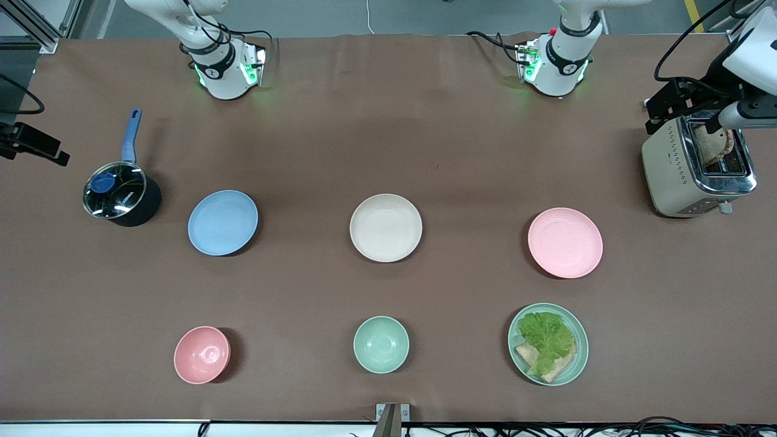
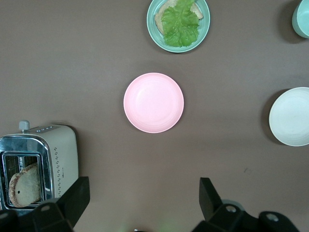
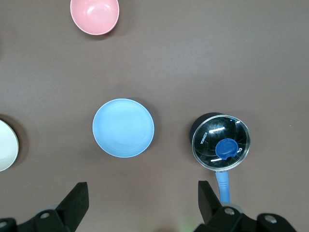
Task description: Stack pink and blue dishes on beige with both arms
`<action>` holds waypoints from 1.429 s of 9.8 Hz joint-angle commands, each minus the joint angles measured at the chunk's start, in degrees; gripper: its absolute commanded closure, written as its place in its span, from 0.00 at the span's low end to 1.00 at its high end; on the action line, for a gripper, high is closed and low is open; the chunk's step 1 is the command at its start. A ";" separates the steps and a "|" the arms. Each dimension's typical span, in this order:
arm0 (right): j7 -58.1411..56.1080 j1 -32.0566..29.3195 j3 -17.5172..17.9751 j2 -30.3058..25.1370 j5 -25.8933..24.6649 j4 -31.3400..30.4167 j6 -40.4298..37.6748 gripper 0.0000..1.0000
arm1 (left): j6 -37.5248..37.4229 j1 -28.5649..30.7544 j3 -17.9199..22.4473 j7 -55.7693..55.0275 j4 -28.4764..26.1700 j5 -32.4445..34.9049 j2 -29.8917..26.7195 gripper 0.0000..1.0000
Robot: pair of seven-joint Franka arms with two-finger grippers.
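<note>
The cream-beige plate [image 1: 385, 227] lies at the table's middle, also seen as the beige plate [image 2: 290, 116]. The light blue plate [image 1: 223, 222] lies beside it toward the right arm's end, the pastel pink plate [image 1: 565, 242] toward the left arm's end. My left gripper [image 2: 145, 186] hangs open high over bare table, apart from the pink plate [image 2: 153, 102], with nothing between its fingers. My right gripper [image 3: 142, 188] hangs open and empty high over bare table, apart from the blue plate [image 3: 123, 127]. Only my left hand shows clearly in the front view.
A lidded black saucepan [image 1: 122, 193] with a blue handle stands beside the blue plate. A toaster [image 1: 697, 169] holding bread stands by the pink plate. Nearer the camera sit a pink bowl [image 1: 202, 354], a mint bowl [image 1: 381, 344] and a mint plate [image 1: 548, 344] with lettuce and bread.
</note>
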 commanded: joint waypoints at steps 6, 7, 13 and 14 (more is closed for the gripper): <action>-11.47 -1.81 0.20 -0.86 -0.26 -1.28 -0.19 0.00 | 1.35 2.03 0.16 2.27 -0.82 2.61 6.51 0.00; -11.68 -2.16 0.20 -0.86 -0.26 -1.46 -1.41 0.00 | 5.29 2.82 0.07 2.27 -4.06 2.61 6.70 0.00; -16.48 -2.52 -1.12 3.43 5.16 -25.68 25.68 0.00 | 33.51 11.60 -0.11 15.68 -21.57 -0.27 16.86 0.00; -20.87 -2.60 -1.20 6.67 7.37 -28.33 31.13 0.00 | 36.41 13.18 -0.11 18.06 -21.75 -1.16 20.12 0.00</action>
